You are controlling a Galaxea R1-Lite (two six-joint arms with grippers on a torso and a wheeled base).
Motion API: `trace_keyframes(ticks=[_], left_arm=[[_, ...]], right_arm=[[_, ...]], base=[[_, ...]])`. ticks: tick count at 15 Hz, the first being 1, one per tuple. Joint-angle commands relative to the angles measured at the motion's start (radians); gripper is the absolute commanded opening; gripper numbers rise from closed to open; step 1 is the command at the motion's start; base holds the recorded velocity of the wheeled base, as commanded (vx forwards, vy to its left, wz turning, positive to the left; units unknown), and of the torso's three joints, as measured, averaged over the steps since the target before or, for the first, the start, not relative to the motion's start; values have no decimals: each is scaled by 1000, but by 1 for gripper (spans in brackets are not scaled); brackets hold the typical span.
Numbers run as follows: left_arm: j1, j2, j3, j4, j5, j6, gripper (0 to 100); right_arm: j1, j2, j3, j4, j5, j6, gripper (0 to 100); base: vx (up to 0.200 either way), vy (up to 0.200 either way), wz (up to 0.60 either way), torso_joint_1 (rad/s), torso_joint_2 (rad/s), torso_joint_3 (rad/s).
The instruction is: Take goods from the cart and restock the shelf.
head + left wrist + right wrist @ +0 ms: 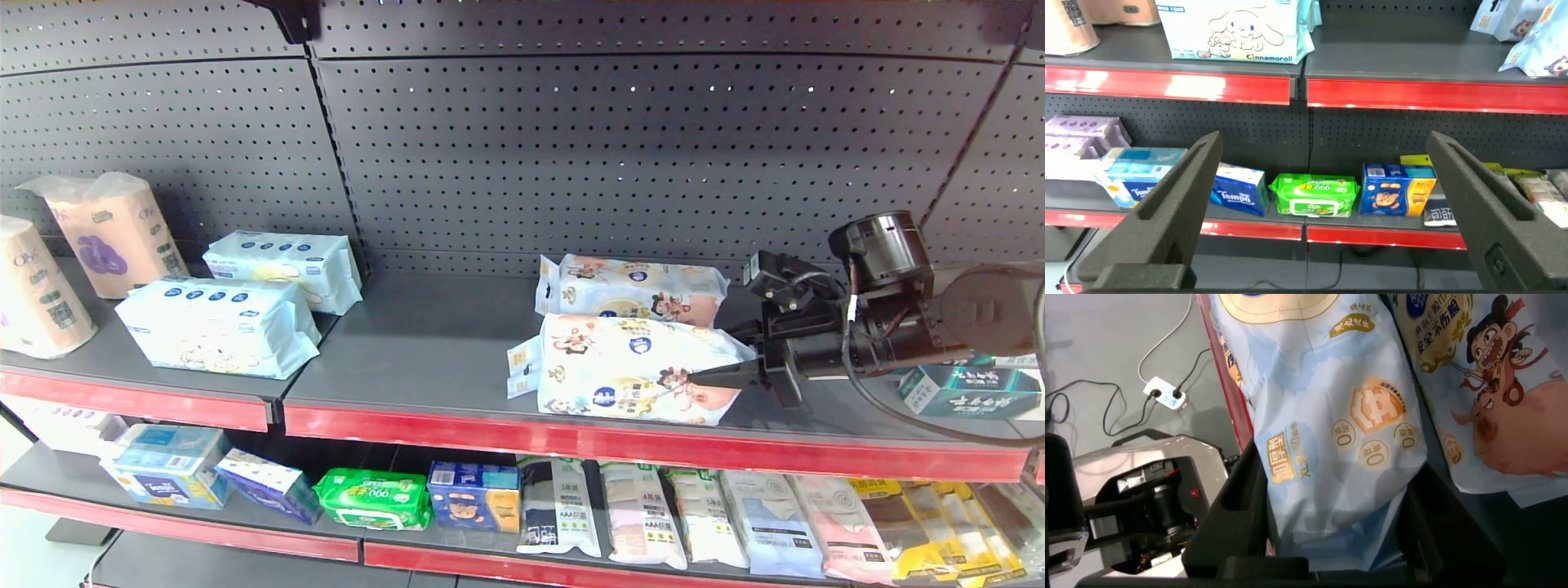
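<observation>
On upper shelf [424, 351], R tool [1339, 523] clamps front cartoon pack [629, 367] by its end; L tool [1323, 143] spread wide, empty, facing lower shelf [1249, 229].

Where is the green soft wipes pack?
The green wipes pack lies on the lower shelf, left of centre in the head view, between a slanted blue tissue box and a blue cartoon carton.

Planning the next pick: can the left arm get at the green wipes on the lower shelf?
Probably yes: the left gripper is open, facing the green wipes head-on, nothing between them.
</observation>
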Motion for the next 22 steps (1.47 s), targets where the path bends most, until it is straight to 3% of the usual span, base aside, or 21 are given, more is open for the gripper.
trace_keyframes(ticks=[1,2,13,22], left_arm=[[0,0,0,0,0,0,100],[0,0,0,0,0,0,100],[0,0,0,0,0,-2,100],[0,0,0,0,0,0,100]], right_arm=[[-1,0,2,1,1,-4,0],[-1,0,5,1,1,-4,100],[-41,-59,25,7,-6,12,100],[-119,-218,73,7,-7,127,100]], base=[[0,0,0,0,0,0],[0,0,0,0,0,0],[0,0,0,0,0,0],[0,0,0,0,0,0]])
